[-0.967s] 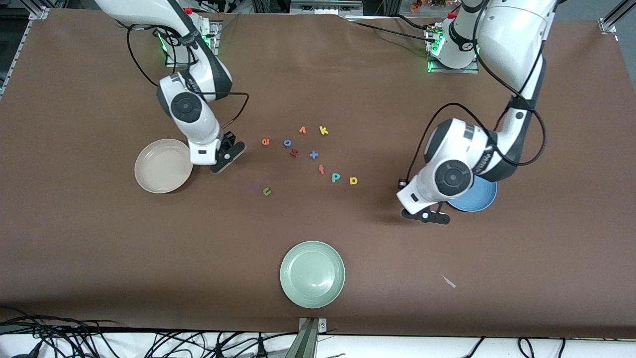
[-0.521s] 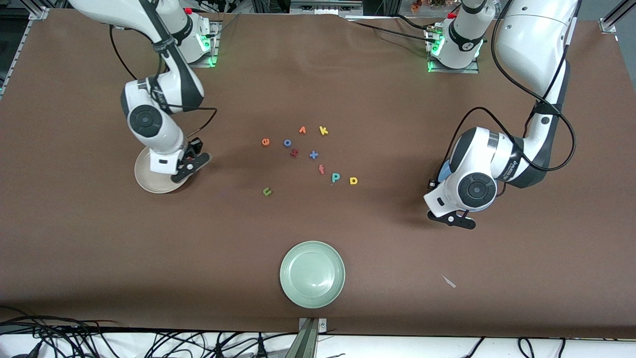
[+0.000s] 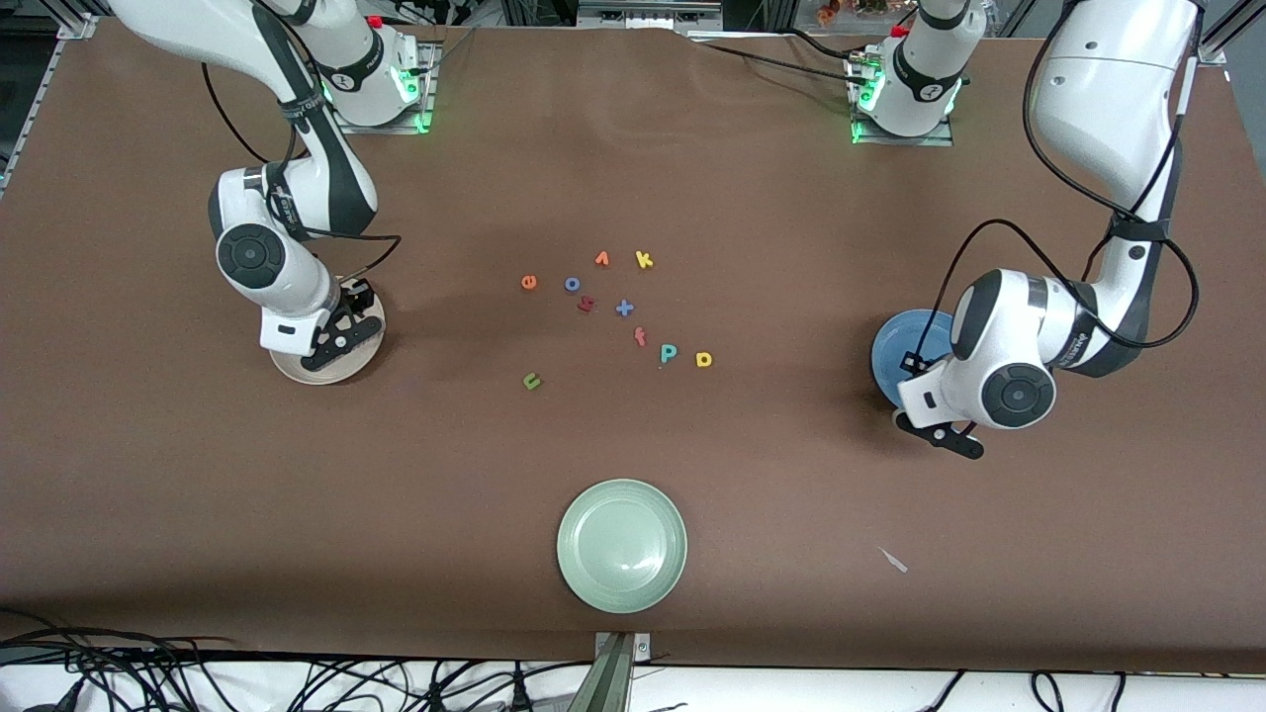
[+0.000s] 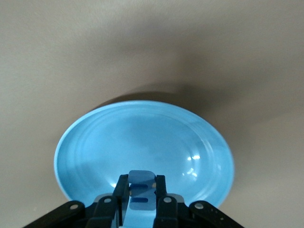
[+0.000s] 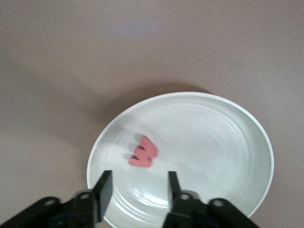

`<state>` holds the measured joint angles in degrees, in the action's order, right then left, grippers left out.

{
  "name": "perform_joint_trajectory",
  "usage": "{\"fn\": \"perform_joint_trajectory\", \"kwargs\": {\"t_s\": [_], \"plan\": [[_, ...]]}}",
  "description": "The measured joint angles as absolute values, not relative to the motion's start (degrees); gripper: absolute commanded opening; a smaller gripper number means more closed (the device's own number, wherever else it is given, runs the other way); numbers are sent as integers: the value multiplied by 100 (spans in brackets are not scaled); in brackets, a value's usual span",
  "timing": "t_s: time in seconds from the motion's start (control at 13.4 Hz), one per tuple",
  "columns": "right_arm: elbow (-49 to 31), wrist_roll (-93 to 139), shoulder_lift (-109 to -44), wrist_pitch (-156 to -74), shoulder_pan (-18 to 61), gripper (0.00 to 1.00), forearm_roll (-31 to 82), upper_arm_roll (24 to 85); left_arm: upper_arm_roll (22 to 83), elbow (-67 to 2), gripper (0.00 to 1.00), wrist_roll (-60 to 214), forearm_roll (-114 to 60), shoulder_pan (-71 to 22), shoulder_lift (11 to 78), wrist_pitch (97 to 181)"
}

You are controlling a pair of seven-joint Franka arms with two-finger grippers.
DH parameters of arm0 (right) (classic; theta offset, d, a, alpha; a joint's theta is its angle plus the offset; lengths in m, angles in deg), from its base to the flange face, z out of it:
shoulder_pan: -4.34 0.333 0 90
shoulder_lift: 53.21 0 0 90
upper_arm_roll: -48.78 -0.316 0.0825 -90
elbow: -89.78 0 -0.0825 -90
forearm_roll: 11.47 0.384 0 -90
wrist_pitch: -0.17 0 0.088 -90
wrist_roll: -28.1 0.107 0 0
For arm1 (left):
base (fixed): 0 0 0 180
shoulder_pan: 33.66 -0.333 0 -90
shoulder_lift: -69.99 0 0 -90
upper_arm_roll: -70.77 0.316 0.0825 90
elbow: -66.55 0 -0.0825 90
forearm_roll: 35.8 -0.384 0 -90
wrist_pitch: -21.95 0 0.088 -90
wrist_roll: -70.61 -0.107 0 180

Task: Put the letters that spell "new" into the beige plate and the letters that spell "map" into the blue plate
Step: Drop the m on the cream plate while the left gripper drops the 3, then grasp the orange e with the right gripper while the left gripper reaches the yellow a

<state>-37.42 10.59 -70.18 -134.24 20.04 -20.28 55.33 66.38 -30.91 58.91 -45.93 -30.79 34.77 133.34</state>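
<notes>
My right gripper (image 3: 331,339) hangs open just over the beige plate (image 3: 368,341). In the right wrist view a pinkish-red w (image 5: 143,153) lies loose in the beige plate (image 5: 228,142), ahead of the open right gripper (image 5: 137,183). My left gripper (image 3: 947,432) is over the rim of the blue plate (image 3: 895,346). It is shut on the blue m (image 4: 141,190), held above the blue plate (image 4: 142,137). On the cloth lie the orange e (image 3: 529,282), green n (image 3: 532,381), teal p (image 3: 669,352) and yellow a (image 3: 704,359).
Among them lie a blue o (image 3: 572,284), orange v (image 3: 602,259), yellow k (image 3: 644,260), dark red letter (image 3: 586,305), blue x (image 3: 624,308) and orange f (image 3: 640,336). A pale green plate (image 3: 621,544) sits near the front edge, with a white scrap (image 3: 893,560) beside it.
The right gripper moved over the beige plate and opened, leaving the w in it. The left arm carried the m toward its end of the table, over the blue plate.
</notes>
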Motion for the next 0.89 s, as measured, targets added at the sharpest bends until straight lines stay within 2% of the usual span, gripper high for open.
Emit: {"fn": "perform_joint_trajectory", "kwargs": {"t_s": [0.07, 0.3, 0.6, 0.89], "plan": [[-3734, 1334, -7015, -13424, 2014, 100, -2027, 5461, 6636, -3319, 99, 5873, -4593, -3093, 3469, 13632], [-3718, 2517, -7015, -13427, 2046, 100, -2025, 4941, 6589, -3607, 100, 5875, -4593, -3075, 3468, 13926], [-3531, 4109, -7015, -13424, 2096, 100, -2015, 4316, 6326, -3442, 100, 6051, -4593, -2932, 3808, 13740], [-3540, 5703, -7092, -13467, 2115, 100, -2008, 3496, 5802, -3162, 100, 7866, -4593, -2399, 3967, 13549]]}}
